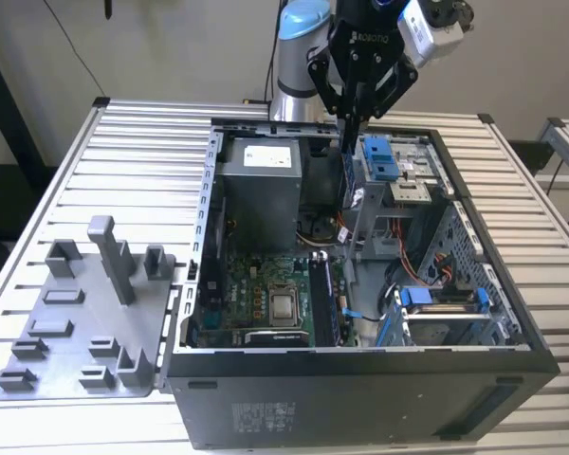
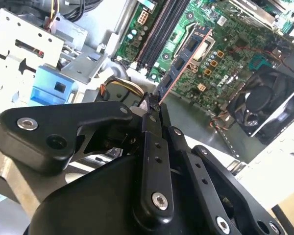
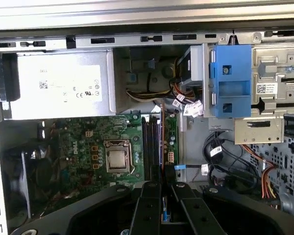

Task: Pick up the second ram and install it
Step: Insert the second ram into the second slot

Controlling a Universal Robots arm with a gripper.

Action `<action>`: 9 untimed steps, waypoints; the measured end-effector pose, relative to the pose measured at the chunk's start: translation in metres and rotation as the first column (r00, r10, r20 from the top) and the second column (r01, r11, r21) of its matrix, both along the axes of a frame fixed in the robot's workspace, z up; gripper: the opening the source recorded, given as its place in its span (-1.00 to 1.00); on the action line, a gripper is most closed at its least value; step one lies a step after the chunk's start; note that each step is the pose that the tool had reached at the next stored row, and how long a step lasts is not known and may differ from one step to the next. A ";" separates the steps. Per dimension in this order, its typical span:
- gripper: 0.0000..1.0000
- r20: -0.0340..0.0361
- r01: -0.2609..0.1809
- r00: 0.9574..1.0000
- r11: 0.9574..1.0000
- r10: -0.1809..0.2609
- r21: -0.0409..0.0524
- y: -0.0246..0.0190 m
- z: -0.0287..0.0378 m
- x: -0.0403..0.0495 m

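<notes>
Item under handling: the second ram (image 1: 346,166), a long, thin, dark memory board. It is pinched at its upper end between the pressed-together fingers of the black gripper (image 1: 353,116). It hangs upright, raised well above the bank of dark memory slots (image 1: 324,299).

In the first wrist view the ram (image 3: 162,132) shows edge-on. It runs parallel to the slots (image 3: 149,142) and lies just beside them.

Hazards, as judged:
- The hold covers one short end, so the board could pivot or slip under insertion load.
- The board sits slightly off the slot line, so it could land on a slot wall or latch.
- A loose bundle of orange and yellow wires (image 2: 120,88) lies near the gripper (image 2: 152,105) and could snag.

Containers:
- The black open tower case (image 1: 379,398) holds the slots on a green motherboard (image 1: 256,284).
- A grey metal power supply box (image 1: 261,194) stands beyond the slots.
- A blue plastic drive bracket (image 1: 379,156) is on the exterior view's right of the slots.
- I cannot tell whether any slot is filled.
- The grey plastic holder tray (image 1: 81,327) lies outside the case, on the exterior view's left of the slots. It carries blocks and posts, and no board is visible in it.
</notes>
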State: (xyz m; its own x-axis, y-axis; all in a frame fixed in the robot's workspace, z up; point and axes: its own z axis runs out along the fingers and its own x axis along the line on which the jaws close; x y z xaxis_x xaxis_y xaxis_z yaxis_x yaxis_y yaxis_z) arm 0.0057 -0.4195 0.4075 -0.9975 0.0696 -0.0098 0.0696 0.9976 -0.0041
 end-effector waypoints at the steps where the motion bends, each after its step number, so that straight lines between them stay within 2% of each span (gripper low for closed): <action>1: -0.73 0.000 0.000 1.000 1.000 0.000 0.000 0.0000 -0.0002 0.0000; 9: -0.73 0.000 0.000 1.000 1.000 0.000 0.000 -0.0003 -0.0041 0.0012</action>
State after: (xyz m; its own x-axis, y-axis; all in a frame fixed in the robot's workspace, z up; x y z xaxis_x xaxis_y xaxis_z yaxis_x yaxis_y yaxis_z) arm 0.0068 -0.4197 0.4034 -0.9975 0.0696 -0.0098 0.0697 0.9976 -0.0040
